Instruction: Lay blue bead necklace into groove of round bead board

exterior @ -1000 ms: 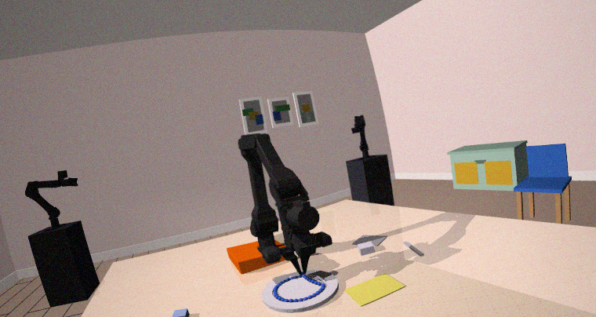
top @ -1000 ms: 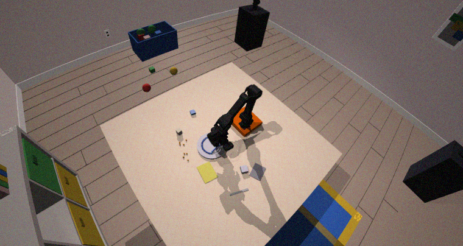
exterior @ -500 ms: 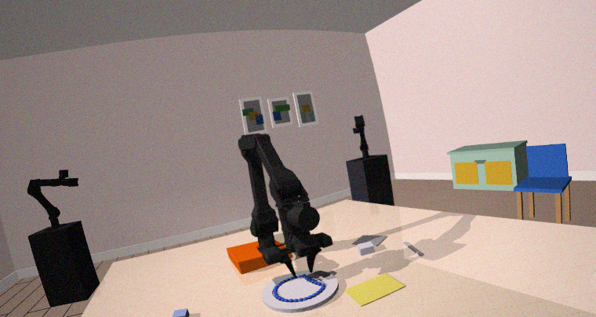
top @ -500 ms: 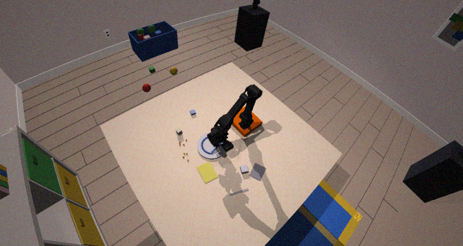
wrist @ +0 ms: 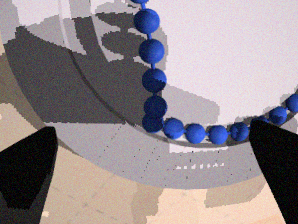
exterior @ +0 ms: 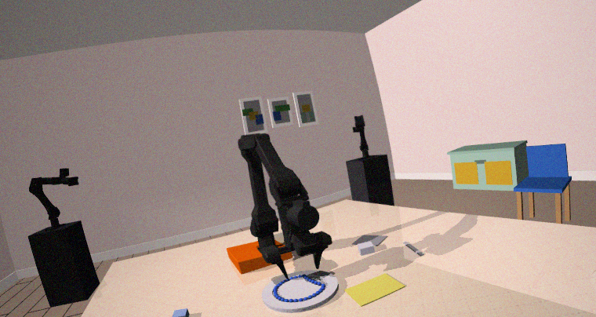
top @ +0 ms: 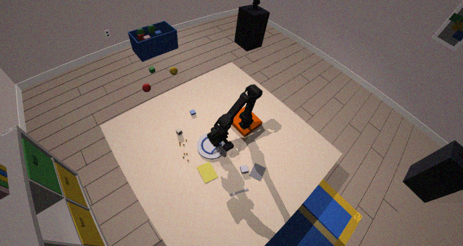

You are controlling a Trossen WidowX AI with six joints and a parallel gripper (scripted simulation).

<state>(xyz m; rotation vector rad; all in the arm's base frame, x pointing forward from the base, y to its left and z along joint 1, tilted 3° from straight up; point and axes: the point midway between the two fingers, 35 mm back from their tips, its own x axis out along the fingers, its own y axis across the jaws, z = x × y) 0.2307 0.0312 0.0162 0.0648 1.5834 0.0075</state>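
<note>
The round bead board (top: pixel 198 147) (exterior: pixel 331 289) (wrist: pixel 190 175) is pale, with a ring groove. The blue bead necklace (top: pixel 201 145) (exterior: pixel 296 300) (wrist: pixel 151 51) lies on it as a loop with a corner. In the wrist view, beads right of the corner run along the groove; the stretch going up from the corner runs straight, inside the groove's curve, with bare groove to its left. My gripper (exterior: pixel 302 273) (wrist: pixel 157 133) is wide open and empty, low over the board's edge, its fingers on either side of the corner. The arm hides part of the loop in the top view.
A yellow square (top: pixel 207 172) (exterior: pixel 375 289) lies near the board. A white block (top: pixel 244 168) (exterior: pixel 365 248), a grey square (top: pixel 258 172) and a grey bar (top: pixel 239 192) (exterior: pixel 413 249) lie farther off. Several tiny brown pieces and two small blocks are on the board's other side.
</note>
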